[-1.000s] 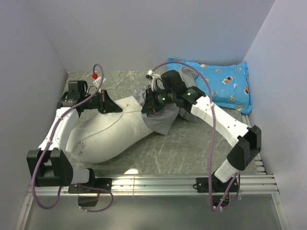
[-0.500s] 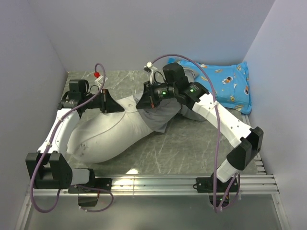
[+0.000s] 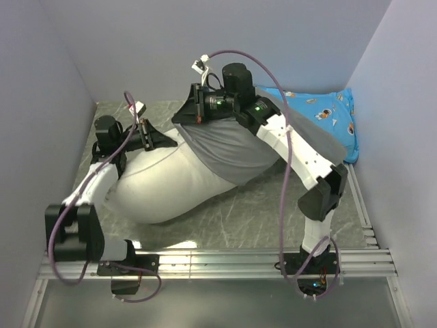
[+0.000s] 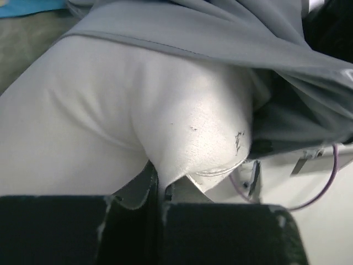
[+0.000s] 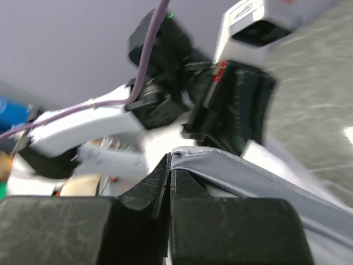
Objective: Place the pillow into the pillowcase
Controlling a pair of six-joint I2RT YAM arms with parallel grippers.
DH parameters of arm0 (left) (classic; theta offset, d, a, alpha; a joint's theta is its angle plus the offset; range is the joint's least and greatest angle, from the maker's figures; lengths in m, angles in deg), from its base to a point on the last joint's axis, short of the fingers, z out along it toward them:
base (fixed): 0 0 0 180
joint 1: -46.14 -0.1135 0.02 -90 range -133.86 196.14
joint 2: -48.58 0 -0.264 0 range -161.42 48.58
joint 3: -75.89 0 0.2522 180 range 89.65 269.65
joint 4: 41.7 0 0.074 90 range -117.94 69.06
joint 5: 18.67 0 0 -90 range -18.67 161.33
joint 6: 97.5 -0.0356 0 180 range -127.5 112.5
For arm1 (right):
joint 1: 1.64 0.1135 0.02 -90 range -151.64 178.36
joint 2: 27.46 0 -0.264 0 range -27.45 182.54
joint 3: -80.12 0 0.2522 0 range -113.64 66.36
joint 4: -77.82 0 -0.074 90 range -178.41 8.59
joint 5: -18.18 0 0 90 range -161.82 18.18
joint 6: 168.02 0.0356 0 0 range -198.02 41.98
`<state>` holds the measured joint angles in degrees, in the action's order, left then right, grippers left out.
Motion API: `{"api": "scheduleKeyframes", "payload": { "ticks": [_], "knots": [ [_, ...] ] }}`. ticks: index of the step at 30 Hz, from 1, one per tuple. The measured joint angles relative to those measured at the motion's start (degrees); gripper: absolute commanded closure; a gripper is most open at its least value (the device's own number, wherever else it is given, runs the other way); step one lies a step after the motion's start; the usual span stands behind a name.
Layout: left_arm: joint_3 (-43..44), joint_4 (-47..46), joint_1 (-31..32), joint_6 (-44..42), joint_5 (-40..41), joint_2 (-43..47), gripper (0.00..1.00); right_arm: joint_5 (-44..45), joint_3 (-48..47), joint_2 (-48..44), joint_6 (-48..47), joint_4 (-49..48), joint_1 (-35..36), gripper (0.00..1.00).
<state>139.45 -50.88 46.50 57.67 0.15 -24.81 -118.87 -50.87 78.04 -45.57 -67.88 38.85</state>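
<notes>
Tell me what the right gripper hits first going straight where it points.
Most likely the left arm's wrist, just ahead of the right gripper, which is shut on the pillowcase hem; depth is unclear.

A blue cartoon-printed pillow [image 3: 329, 115] lies in the upper right of the overhead view, in the far right corner of the table, close to the right wall [image 3: 403, 102]. Its left end is covered. The tabletop [image 3: 252, 213] is a grey-green marbled surface. Plain pale walls enclose it, with the back wall [image 3: 171, 41] along the top of the frame. A grooved aluminium rail [image 3: 225, 262] runs across the bottom along the near edge. In the left wrist view a blue sliver of that pillow [image 4: 27, 5] shows at the upper left.
</notes>
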Motion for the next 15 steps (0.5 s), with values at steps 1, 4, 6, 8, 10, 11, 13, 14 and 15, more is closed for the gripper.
{"api": "scheduleKeyframes", "payload": {
  "ticks": [1,4,6,8,10,11,13,14,15],
  "knots": [
    [0.2,0.35,-1.38,0.26,-0.61,-3.1,0.99,1.7,-0.2,1.46,0.22,-0.13,-0.79,1.0],
    [5.01,11.72,-4.63,-7.85,-0.04,-12.76,0.9,7.15,-0.13,6.86,0.35,-0.33,-2.89,1.0],
    [11.15,20.48,-5.97,-17.14,1.92,-19.02,0.67,10.82,-0.09,11.61,0.2,-0.39,-3.78,1.0],
    [19.65,30.86,-7.45,-27.19,5.11,-24.17,0.44,13.99,-0.13,16.15,-0.15,-0.48,-4.39,0.78],
    [27.47,38.8,-9.16,-36.61,8.85,-27.15,0.32,16.65,-0.85,19.56,-0.83,-0.94,-4.66,0.3],
    [30.23,41.18,-9.94,-40.0,10.71,-27.69,0.26,17.77,-1.92,20.79,-1.36,-0.94,-4.72,0.18],
    [34.8,45.13,-12.17,-46.45,14.12,-27.74,0.25,19.43,-4.57,21.53,-3.8,-1.11,-4.72,0.12],
    [36.76,46.45,-13.35,-49.24,15.52,-27.56,0.24,20.57,-5.88,21.22,-5.14,-0.81,-4.55,0.12],
    [38.75,47.87,-14.58,-52.65,17.38,-27.36,0.23,21.57,-7.04,20.59,-6.4,-0.63,-4.37,0.11]
  ]
}}
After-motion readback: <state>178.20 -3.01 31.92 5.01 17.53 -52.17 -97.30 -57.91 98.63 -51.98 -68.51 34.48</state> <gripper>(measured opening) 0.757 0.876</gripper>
